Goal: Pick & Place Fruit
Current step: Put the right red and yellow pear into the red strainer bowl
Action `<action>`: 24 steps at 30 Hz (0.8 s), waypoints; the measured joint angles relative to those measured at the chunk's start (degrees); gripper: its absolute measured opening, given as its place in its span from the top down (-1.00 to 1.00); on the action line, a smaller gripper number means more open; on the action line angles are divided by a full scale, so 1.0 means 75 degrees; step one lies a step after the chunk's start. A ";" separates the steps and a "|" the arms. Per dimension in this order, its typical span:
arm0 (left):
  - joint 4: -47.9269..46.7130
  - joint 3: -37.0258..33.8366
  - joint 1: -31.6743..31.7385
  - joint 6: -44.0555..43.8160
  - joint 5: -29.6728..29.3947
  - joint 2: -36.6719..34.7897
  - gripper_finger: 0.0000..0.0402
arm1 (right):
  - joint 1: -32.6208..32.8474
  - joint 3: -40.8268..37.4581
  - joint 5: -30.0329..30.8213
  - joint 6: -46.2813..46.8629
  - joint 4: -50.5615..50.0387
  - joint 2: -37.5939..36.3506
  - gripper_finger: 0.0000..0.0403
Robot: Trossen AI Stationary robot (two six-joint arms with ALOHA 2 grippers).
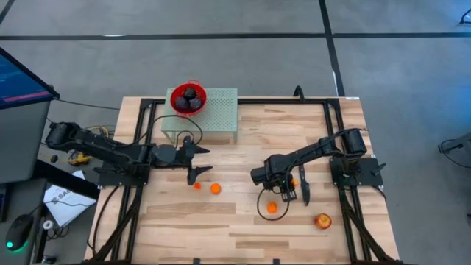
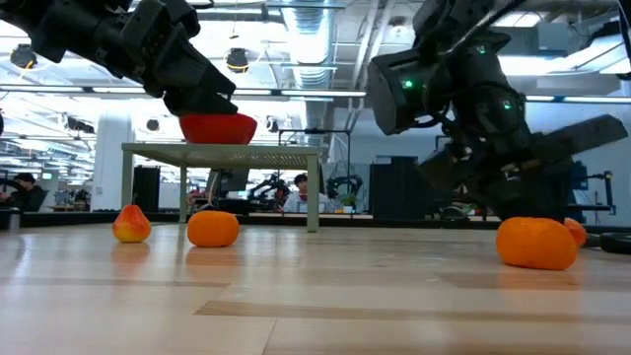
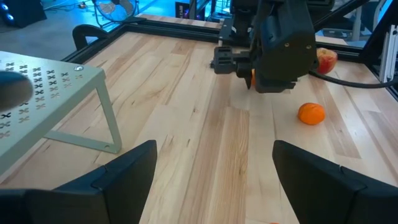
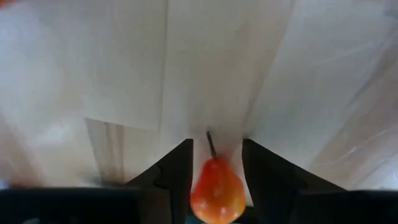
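1. My right gripper (image 4: 216,146), right of table centre, is part open around a red-yellow fruit (image 4: 216,193); I judge the pick is not yet in hand.
2. Next comes a grip, then a lift toward the red bowl (image 1: 174,94) on the stand (image 1: 221,110).
3. My left gripper (image 1: 202,162) waits wide beside it.

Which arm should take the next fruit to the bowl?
Right: a red-orange fruit sits within the right gripper, while the left gripper hangs open and empty by the stand.
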 joint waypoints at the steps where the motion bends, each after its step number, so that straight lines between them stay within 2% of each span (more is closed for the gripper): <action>1: 0.0000 0.0000 0.0000 0.0000 -0.0003 0.0000 -0.56 | -0.0001 -0.0044 0.0039 0.0008 0.0007 -0.0006 0.35; 8: -0.0003 0.0000 0.0000 0.0000 -0.0023 0.0000 -0.56 | 0.0043 -0.0314 0.0207 -0.0027 0.0064 -0.0044 0.52; 16: 0.0000 0.0000 0.0000 0.0000 -0.0020 0.0000 -0.56 | 0.0035 -0.0331 0.0300 0.0016 0.0159 -0.0037 0.96; 22: 0.0000 0.0000 0.0001 0.0000 -0.0016 0.0000 -0.56 | 0.0045 -0.0384 0.0584 0.0218 0.0327 -0.0296 0.98; 24: 0.0000 0.0000 0.0000 0.0000 -0.0014 0.0000 -0.56 | 0.0024 -0.0382 0.0701 0.0239 0.0875 -0.0648 0.98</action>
